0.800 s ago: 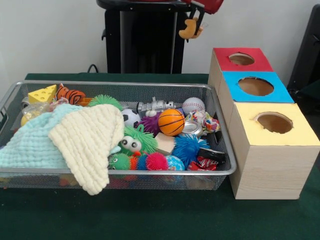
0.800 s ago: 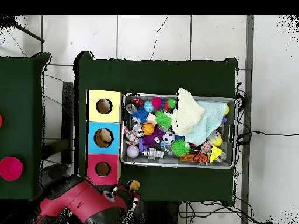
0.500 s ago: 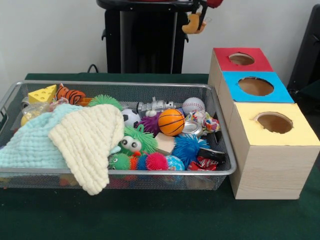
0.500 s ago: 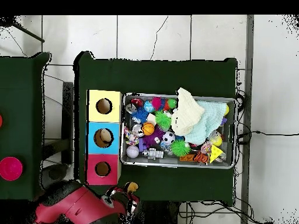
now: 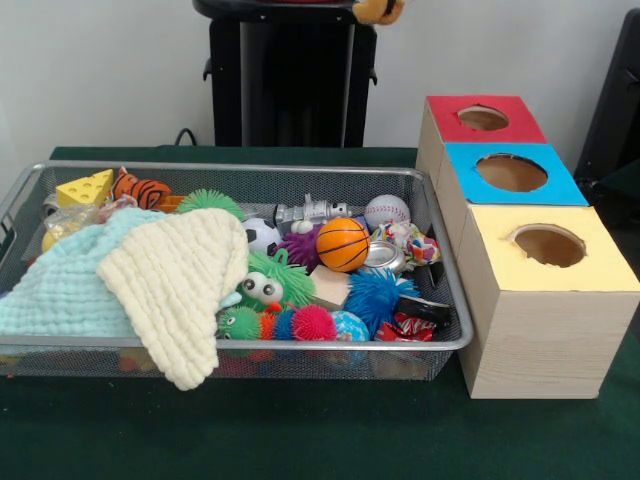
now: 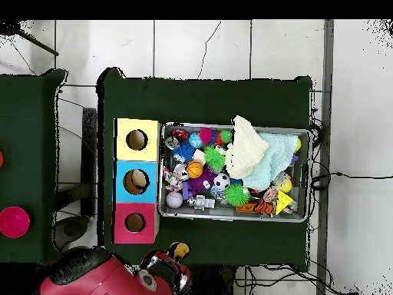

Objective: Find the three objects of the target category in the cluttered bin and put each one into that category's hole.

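Plush carried, none visibly delivered

Front view: brown plush toy (image 5: 378, 9) hangs at the top edge; red hole (image 5: 483, 118) looks empty.

Overhead view: gripper (image 6: 176, 256) pinches the toy near the table's bottom edge, clear of the bin (image 6: 234, 218); two remain unfound.

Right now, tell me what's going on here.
The robot's gripper hangs behind the table near the base, with a small brown plush toy at its tip; the same toy peeks in at the top of the front view. It is not over the red hole yet. The bin is full of balls, spiky toys and two cloths, with a tiger-striped plush at its back corner. Nothing visible sits in the blue hole.
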`<action>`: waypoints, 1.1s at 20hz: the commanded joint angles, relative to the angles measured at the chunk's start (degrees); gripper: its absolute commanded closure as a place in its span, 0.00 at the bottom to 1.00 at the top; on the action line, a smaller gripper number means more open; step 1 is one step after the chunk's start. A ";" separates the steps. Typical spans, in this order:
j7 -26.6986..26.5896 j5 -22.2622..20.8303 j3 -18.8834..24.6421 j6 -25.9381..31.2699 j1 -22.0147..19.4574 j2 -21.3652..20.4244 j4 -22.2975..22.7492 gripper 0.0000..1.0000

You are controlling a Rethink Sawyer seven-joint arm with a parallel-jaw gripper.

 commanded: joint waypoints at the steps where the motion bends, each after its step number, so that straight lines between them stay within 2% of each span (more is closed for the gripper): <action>1: -9.41 -1.25 8.31 5.19 -4.13 -3.41 -12.63 1.00; 8: -6.94 -3.79 10.94 8.88 -4.01 -5.06 -15.63 1.00; 15: 0.35 -7.35 13.76 9.33 -2.95 -5.09 -18.82 1.00; 19: 5.00 -7.40 14.78 11.92 -1.30 -3.86 -19.58 1.00; 22: 9.18 -7.08 13.75 12.46 0.25 -2.09 -19.63 1.00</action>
